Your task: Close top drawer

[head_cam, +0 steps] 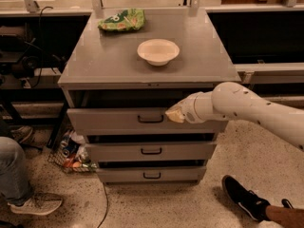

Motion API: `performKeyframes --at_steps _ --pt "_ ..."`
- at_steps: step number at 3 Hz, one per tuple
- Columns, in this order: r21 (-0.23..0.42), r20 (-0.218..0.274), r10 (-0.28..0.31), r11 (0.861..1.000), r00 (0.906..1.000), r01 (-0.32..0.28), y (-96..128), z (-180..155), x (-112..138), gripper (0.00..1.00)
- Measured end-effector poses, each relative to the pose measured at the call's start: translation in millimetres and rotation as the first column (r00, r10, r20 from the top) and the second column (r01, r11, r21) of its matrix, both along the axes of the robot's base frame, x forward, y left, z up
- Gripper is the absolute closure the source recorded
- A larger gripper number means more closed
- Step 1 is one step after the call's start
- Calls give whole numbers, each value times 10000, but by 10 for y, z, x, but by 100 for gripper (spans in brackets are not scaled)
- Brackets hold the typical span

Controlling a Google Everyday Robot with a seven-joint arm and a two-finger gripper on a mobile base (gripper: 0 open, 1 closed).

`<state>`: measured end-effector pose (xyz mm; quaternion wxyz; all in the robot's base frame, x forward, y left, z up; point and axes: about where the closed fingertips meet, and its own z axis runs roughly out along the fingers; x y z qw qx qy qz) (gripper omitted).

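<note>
At far left a person's jeans leg and pale sneaker are cut off by the frame edge. Just beside the bench's left foot sits a wire basket of cans, partly hidden behind the bench. The grey bench carries a green bag at its back left and a white bowl near the middle.

Under the benchtop, the top drawer stands pulled part-way out, leaving a dark gap above its front panel; its inside is too dark to read. Its long axis runs left to right across the full width of the bench, and its flat front faces the camera. The black handle sits at the panel's centre.

The end effector lies against that front panel, just right of the handle. It is pressed together. Its white arm covers the drawer's right end and runs off the right edge. The two lower drawers sit a little out too. At lower right a black shoe is partly cropped.
</note>
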<state>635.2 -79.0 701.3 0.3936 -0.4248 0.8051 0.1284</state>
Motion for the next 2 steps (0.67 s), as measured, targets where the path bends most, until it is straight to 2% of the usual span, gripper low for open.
performKeyframes --at_steps 2 --pt "-477 -347 -762 9961 9965 745 -547 -168 -161 100"
